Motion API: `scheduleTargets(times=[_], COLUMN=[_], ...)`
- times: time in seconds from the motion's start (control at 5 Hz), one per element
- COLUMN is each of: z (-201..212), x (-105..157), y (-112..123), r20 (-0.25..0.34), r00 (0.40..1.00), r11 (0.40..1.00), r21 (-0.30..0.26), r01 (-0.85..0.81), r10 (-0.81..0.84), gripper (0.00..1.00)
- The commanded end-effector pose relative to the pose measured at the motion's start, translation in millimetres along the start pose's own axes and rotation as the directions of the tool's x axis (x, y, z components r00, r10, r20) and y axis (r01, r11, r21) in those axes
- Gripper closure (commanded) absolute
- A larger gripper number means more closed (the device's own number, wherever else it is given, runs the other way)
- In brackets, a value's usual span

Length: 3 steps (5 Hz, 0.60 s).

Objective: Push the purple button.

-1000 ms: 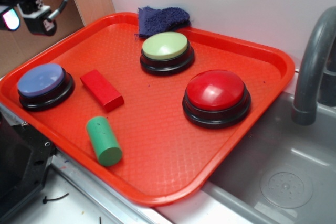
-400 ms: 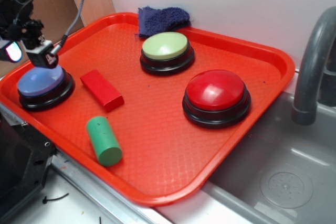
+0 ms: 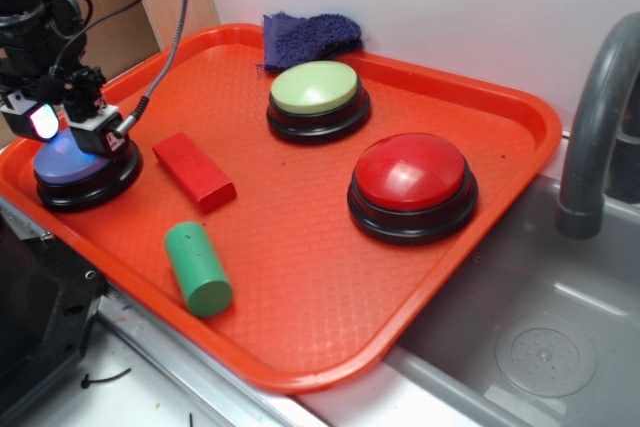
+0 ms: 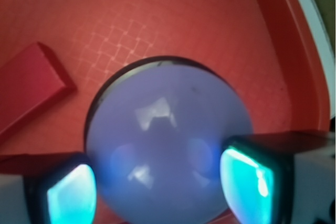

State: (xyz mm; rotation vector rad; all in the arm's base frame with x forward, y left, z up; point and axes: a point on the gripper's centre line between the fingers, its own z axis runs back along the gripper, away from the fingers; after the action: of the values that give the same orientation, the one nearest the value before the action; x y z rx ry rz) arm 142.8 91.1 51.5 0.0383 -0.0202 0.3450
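While the end effector [image 3: 68, 125] sits right over the purple button [image 3: 62, 162] at the tray's 9 o'clock edge, the wrist view shows its two glowing pads [image 4: 247, 184] spread apart, one at 7 o'clock and one at 4 o'clock of the dome [image 4: 165, 140], with nothing pinched between them. Can't tell for sure if they're actually touching the button top or just hanging a hair above it; from the exterior view the fingertips overlap the dome's upper surface. Cables run up from the arm toward 12 o'clock.

Moving right across the red tray [image 3: 300, 247]: a red block [image 3: 194, 171] lies just beside the purple button, at about its 3 o'clock, and it also shows up at 9 o'clock in the wrist view [image 4: 29, 87]. A green cylinder [image 3: 198, 268] lies on its side at the block's 6 o'clock, near the tray's front edge. A dark blue cloth [image 3: 308, 37] is bunched at the tray's 12 o'clock rim, and the pale green button [image 3: 318, 99] sits right below it. The bigger red button [image 3: 412, 186] is at roughly 4 o'clock from the green one, well apart from the purple one. Past the tray's right edge there's a grey sink [image 3: 520, 317] with a faucet [image 3: 592, 117] at 3 o'clock.
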Motion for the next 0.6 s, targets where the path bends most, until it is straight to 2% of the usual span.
scheduleTargets(times=[0.0,0.2,0.4], z=[1.0,14.8,41.5], x=[7.4,11.6,18.0], y=[-1.8,-14.7,-20.3], r20=[0.015,0.023,0.055], r00=[0.998,0.996,0.995], r11=[0.998,0.996,0.996], r21=[-0.008,-0.010,-0.018], r01=[0.056,0.083,0.084], r10=[-0.056,-0.083,-0.083], gripper=[0.00,0.00,0.00])
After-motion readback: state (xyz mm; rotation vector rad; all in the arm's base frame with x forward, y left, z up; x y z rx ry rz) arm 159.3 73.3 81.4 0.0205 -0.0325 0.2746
